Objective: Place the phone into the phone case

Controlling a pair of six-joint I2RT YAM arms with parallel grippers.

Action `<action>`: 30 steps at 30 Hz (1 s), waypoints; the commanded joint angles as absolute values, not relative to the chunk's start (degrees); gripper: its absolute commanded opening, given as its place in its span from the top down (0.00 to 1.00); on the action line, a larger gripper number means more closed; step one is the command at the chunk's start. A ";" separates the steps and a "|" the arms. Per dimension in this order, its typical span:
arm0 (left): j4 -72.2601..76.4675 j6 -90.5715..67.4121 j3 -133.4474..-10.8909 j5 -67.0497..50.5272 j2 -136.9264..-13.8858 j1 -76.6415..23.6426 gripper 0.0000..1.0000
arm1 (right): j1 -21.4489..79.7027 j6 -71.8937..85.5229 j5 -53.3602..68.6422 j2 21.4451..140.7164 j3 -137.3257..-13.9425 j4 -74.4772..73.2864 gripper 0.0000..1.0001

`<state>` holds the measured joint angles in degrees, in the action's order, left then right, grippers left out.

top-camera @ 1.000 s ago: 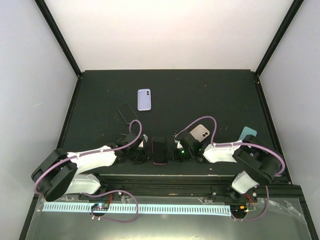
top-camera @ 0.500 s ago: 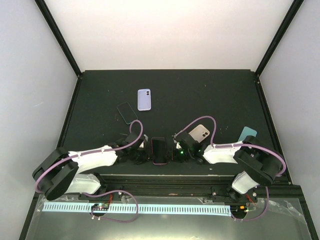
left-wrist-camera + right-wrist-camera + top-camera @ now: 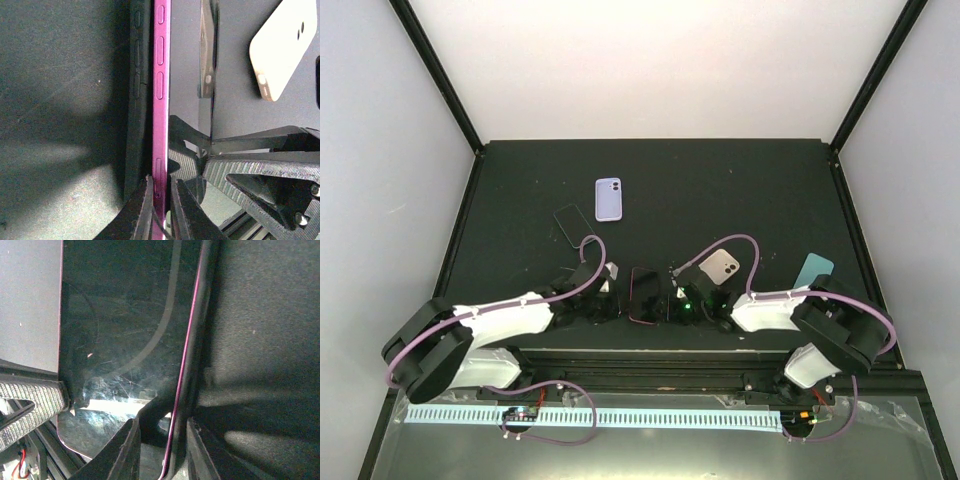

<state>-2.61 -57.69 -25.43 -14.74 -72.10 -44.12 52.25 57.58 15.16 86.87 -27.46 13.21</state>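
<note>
Risk: the phone (image 3: pixel 643 295) could drop flat onto the table (image 3: pixel 740 190) or swivel in the grip; the likely cause is that only one pinch, near one end of its rim, is surely holding it
Risk, fit: a swivelled phone would meet the case askew and jam at a corner; this is a judgement
Left gripper (image 3: pixel 161 200): closed tight on the phone's magenta rim; one finger on each face
Right gripper (image 3: pixel 162 442): jaws parted a little, astride the opposite rim; whether they press it I cannot tell
Phone: near edge of the table, between the two grippers; tipped up on a long edge, how steeply I cannot tell
Case: the black shell, right against the phone, between the two grippers
</note>
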 commanded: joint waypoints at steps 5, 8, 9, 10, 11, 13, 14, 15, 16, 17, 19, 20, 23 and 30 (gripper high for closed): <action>5.00 -57.44 -24.38 -12.57 -75.30 -44.89 0.91 | 52.40 60.33 17.64 89.23 -25.93 21.27 0.77; 4.37 -56.92 -24.98 -12.33 -76.48 -45.08 0.88 | 52.31 61.24 17.78 88.86 -25.39 23.34 0.79; 4.04 -56.76 -25.15 -12.16 -76.94 -45.09 0.88 | 52.22 61.26 17.61 88.57 -25.20 23.71 0.80; 3.33 -56.53 -25.40 -11.83 -77.32 -45.13 0.88 | 52.05 61.27 17.41 88.06 -25.09 23.84 0.81; 2.53 -56.25 -25.62 -11.26 -77.64 -45.17 0.89 | 51.81 61.26 17.00 87.65 -24.93 23.71 0.81; 1.42 -56.01 -25.82 -10.35 -78.02 -45.18 0.90 | 51.59 61.17 15.61 86.70 -24.60 23.27 0.83; 1.22 -55.99 -25.81 -10.01 -77.93 -45.18 0.91 | 51.48 61.31 15.11 86.32 -24.34 23.28 0.83; 1.28 -55.99 -25.80 -9.94 -77.52 -45.18 0.92 | 51.40 61.27 15.08 86.21 -24.27 23.27 0.83; 1.43 -55.92 -25.84 -10.20 -76.94 -45.18 0.92 | 51.35 61.26 15.42 86.22 -24.26 23.41 0.83; 1.75 -55.89 -25.84 -10.42 -76.16 -45.18 0.92 | 51.29 61.30 15.86 86.42 -24.26 23.75 0.83; 3.50 -56.20 -25.25 -11.33 -74.37 -45.18 0.93 | 51.32 61.79 16.49 86.46 -23.99 24.28 0.78; 4.60 -56.43 -24.84 -11.74 -73.83 -45.18 0.93 | 51.33 62.13 16.60 86.29 -23.70 24.68 0.77; 5.26 -56.20 -24.52 -11.81 -73.70 -45.18 0.94 | 51.33 62.27 16.45 85.52 -23.61 23.50 0.68; -0.70 -56.07 -25.66 -9.47 -73.74 -44.83 0.76 | 49.50 61.48 16.43 86.15 -24.01 22.21 0.59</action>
<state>0.34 -56.97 -24.23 -12.47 -74.24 -44.71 51.03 61.87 16.36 86.52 -23.83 21.17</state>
